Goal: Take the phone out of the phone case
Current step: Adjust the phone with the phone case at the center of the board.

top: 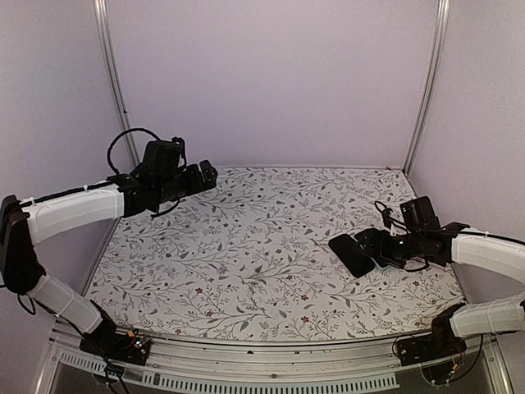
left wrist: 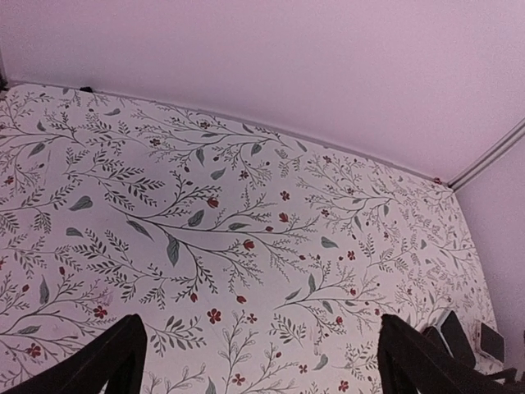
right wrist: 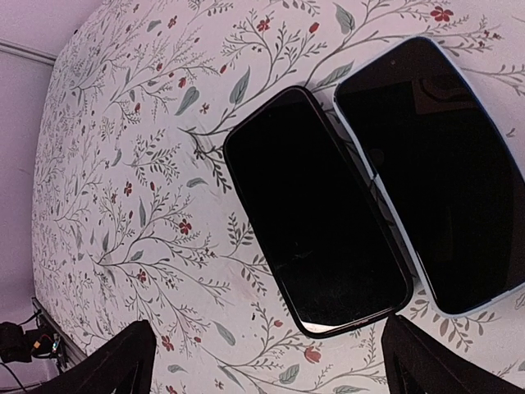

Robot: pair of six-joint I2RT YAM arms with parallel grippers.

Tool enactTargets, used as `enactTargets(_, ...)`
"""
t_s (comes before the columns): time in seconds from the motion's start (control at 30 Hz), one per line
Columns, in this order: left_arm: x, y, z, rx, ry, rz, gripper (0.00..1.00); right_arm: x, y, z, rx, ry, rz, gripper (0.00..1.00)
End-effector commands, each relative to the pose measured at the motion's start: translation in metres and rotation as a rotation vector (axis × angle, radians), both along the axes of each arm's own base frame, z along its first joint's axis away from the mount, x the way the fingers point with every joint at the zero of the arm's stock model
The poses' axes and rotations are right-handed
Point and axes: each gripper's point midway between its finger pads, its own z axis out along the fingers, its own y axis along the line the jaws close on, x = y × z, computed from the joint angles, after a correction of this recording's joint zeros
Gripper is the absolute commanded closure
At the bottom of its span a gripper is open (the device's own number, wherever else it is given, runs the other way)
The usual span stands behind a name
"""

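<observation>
- Just ahead of wide-spread, empty right gripper (right wrist: 267,368): black phone (right wrist: 316,209) touching blue-rimmed case (right wrist: 435,168) (long axes parallel).
- Well apart from left gripper (left wrist: 262,369), also spread, empty.

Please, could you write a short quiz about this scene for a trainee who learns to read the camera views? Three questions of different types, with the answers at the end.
1. True or false: the left hand is shut on a phone.
2. In the right wrist view, how do the black slab and the blue-rimmed slab lie on the tablecloth?
A) one stacked on the other
B) side by side, long edges close
C) at opposite ends of the table
3. Fill in: the right hand hangs above the two slabs with its jaws ____.

Key: 1 false; 2 B; 3 open.
</observation>
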Motion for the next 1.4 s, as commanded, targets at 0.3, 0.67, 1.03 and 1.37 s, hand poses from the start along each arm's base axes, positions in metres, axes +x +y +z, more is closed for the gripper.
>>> enactTargets(0.3,0.000,0.004,0.028,-0.100,-0.079,-0.026,0.01,-0.014,-0.004,-0.045,-0.030,0.116,-0.014,0.01)
enactTargets(0.67,0.005,0.010,0.043,-0.130,-0.128,-0.030,0.01,0.019,-0.008,-0.043,-0.113,0.046,-0.040,0.01)
enactTargets(1.03,0.005,0.015,0.039,-0.136,-0.116,-0.034,0.01,0.028,0.056,-0.040,-0.172,0.015,0.189,0.01)
enactTargets(1.37,0.005,0.005,0.027,-0.184,-0.068,-0.085,0.01,0.031,0.070,-0.061,-0.438,0.026,0.213,0.01)
